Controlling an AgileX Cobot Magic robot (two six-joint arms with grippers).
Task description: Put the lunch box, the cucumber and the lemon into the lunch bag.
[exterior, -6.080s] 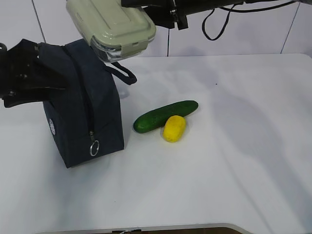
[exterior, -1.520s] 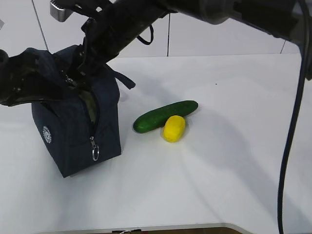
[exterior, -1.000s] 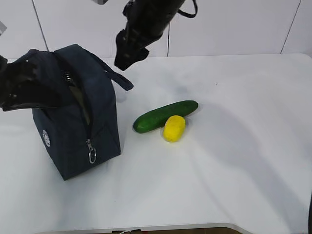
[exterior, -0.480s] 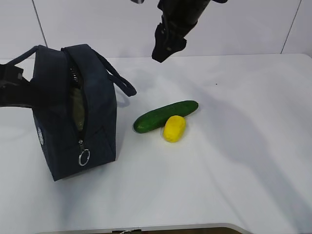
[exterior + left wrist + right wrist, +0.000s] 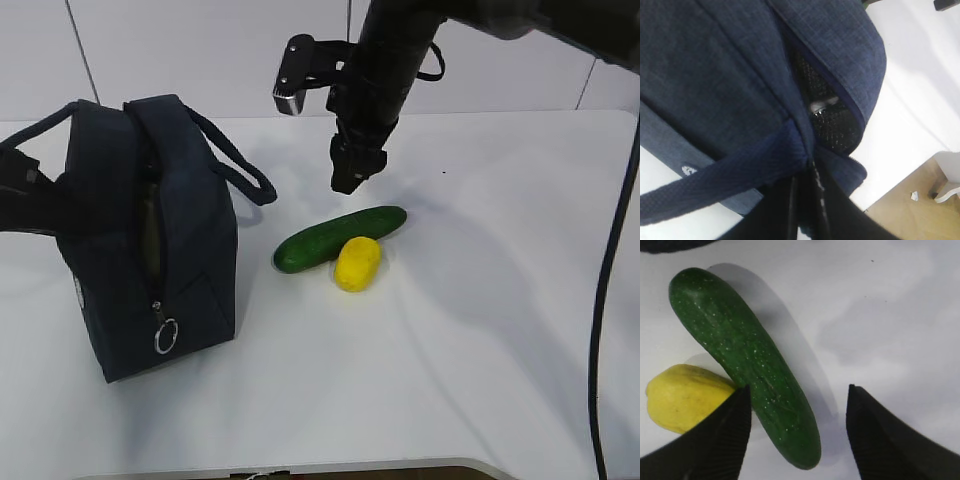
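The right gripper (image 5: 346, 181) has dropped, jaws wide and empty, over the cucumber (image 5: 338, 238) on the white table (image 5: 480, 330); left gripper (image 5: 805, 210) pinches the bag (image 5: 150, 270) handle.

A white tabletop (image 5: 480, 330) with a rounded front edge fills most of the room in view, lit evenly and showing soft shadows. Behind it stands a pale wall of panels (image 5: 200, 50) split by thin dark seams. Past the tabletop's edge, a light wood-toned floor (image 5: 910, 210) shows below.
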